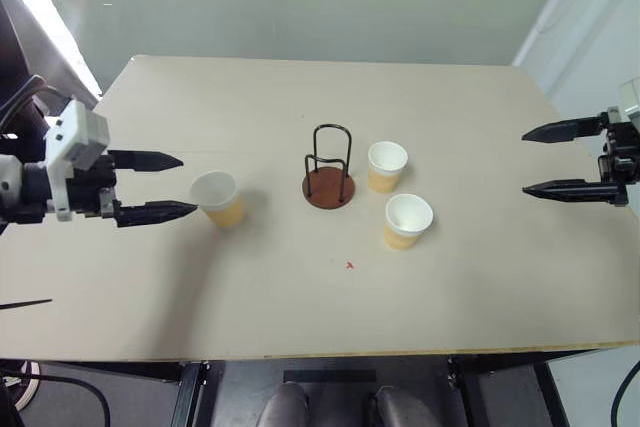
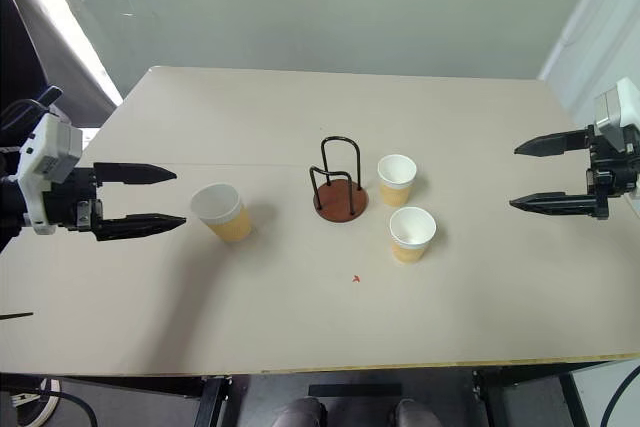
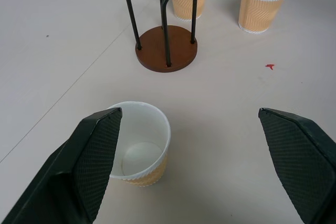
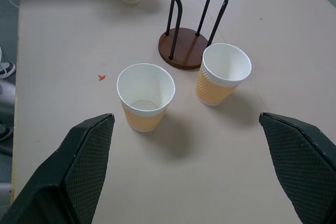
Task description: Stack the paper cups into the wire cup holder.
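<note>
Overhead, from the head camera, the wire cup holder [image 1: 328,175] stands empty near the middle of the beige table [image 1: 300,97]. Two paper cups sit upright to its right: the far cup [image 1: 386,166] just beside the base, the near cup [image 1: 407,221] a little closer to the robot. A third cup [image 1: 217,198] stands to the holder's left, with the left gripper [image 1: 158,186] beside it, fingers spread and holding nothing. The right gripper [image 1: 548,160] hangs over the table's right edge, well apart from the cups, fingers likewise spread and empty. A small red mark [image 1: 349,266] lies in front of the holder.

From the left wrist, the third cup sits by one finger [image 3: 89,156], possibly touching it.

From the right wrist, the two cups stand apart.
</note>
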You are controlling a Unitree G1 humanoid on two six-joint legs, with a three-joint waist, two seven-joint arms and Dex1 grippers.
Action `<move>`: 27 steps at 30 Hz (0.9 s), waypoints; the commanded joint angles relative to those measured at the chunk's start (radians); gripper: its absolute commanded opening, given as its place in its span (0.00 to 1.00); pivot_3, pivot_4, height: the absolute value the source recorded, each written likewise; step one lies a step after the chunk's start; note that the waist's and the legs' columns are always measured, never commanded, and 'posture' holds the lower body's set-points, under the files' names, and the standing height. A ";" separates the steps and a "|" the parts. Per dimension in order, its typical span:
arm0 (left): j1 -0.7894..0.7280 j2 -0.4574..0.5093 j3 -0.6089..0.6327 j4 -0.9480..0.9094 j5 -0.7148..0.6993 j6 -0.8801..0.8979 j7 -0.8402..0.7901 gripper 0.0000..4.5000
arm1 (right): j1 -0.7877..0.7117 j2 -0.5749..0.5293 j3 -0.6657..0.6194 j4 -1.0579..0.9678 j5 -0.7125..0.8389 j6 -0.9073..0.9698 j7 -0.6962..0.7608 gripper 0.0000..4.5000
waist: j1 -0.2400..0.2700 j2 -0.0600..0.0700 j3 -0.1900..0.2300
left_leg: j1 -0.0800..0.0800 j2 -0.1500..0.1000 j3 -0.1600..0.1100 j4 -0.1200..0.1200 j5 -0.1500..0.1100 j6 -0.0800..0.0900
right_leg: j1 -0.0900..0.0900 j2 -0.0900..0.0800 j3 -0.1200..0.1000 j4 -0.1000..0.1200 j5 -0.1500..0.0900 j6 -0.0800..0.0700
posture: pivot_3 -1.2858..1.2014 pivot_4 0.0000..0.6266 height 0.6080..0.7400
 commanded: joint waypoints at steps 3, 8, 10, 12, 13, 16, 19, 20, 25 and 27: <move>-0.018 0.006 0.018 -0.021 -0.007 -0.003 0.001 0.99 | -0.035 -0.008 -0.014 0.000 -0.002 -0.012 -0.003 1.00 | 0.000 0.000 0.000 | 0.000 0.000 0.000 0.000 0.000 0.000 | 0.000 0.000 0.000 0.000 0.000 0.000 | 0.52 0.24 1.00; -0.122 -0.027 -0.013 0.004 -0.002 0.005 0.045 0.99 | -0.045 -0.009 -0.012 0.000 -0.002 -0.012 0.003 1.00 | 0.004 0.000 0.000 | 0.000 0.000 0.000 0.001 0.000 0.000 | 0.000 0.000 0.000 0.000 0.000 0.000 | 0.52 0.24 1.00; -0.226 -0.086 -0.125 0.046 0.062 -0.004 0.057 0.99 | -0.043 -0.010 -0.016 -0.007 0.002 -0.009 -0.001 1.00 | 0.008 0.000 0.000 | 0.000 -0.001 -0.001 0.003 0.000 0.000 | 0.001 0.000 0.000 0.000 0.000 0.001 | 0.52 0.24 1.00; -0.294 -0.139 -0.212 0.074 0.109 -0.033 0.033 0.99 | -0.035 -0.012 -0.024 -0.019 0.007 -0.004 -0.006 1.00 | 0.009 0.001 0.000 | 0.000 -0.002 -0.001 0.005 -0.001 0.001 | 0.002 -0.001 0.000 0.000 0.001 0.002 | 0.52 0.24 1.00; -0.338 -0.178 -0.247 0.095 0.130 -0.030 0.043 0.99 | -0.027 -0.016 -0.032 -0.028 0.011 0.000 -0.010 1.00 | 0.010 0.001 0.000 | 0.000 -0.002 -0.001 0.006 -0.001 0.002 | 0.002 -0.002 0.000 0.000 0.001 0.002 | 0.52 0.24 1.00; -0.441 -0.277 -0.338 0.160 0.195 -0.039 0.055 0.99 | -0.003 -0.027 -0.056 -0.061 0.024 0.016 -0.022 1.00 | 0.009 0.000 0.000 | -0.002 -0.002 -0.001 0.009 -0.001 0.002 | 0.003 -0.002 0.000 0.000 0.002 0.004 | 0.52 0.24 1.00; -0.496 -0.352 -0.406 0.245 0.257 -0.095 0.041 0.99 | 0.028 -0.042 -0.084 -0.099 0.040 0.038 -0.035 1.00 | 0.007 0.000 0.000 | -0.004 -0.002 0.000 0.009 -0.001 0.002 | 0.002 -0.002 0.001 -0.002 0.003 0.005 | 0.52 0.24 1.00; -0.520 -0.381 -0.420 0.291 0.279 -0.121 0.052 0.99 | 0.042 -0.050 -0.097 -0.112 0.044 0.045 -0.038 1.00 | 0.006 0.000 0.000 | -0.005 -0.002 0.000 0.009 -0.001 0.002 | 0.002 -0.002 0.001 -0.002 0.003 0.006 | 0.52 0.24 1.00; -0.621 -0.481 -0.472 0.482 0.376 -0.226 0.061 0.99 | 0.113 -0.082 -0.166 -0.188 0.074 0.090 -0.063 1.00 | 0.008 0.000 0.000 | -0.009 -0.002 0.002 0.009 -0.001 0.001 | 0.001 -0.001 0.002 -0.007 0.005 0.010 | 0.52 0.24 1.00; -0.654 -0.516 -0.471 0.556 0.390 -0.265 0.057 0.99 | 0.142 -0.091 -0.194 -0.221 0.086 0.110 -0.079 1.00 | 0.008 0.000 0.000 | -0.011 -0.003 0.003 0.010 -0.001 0.002 | 0.002 -0.002 0.003 -0.010 0.006 0.012 | 0.52 0.24 1.00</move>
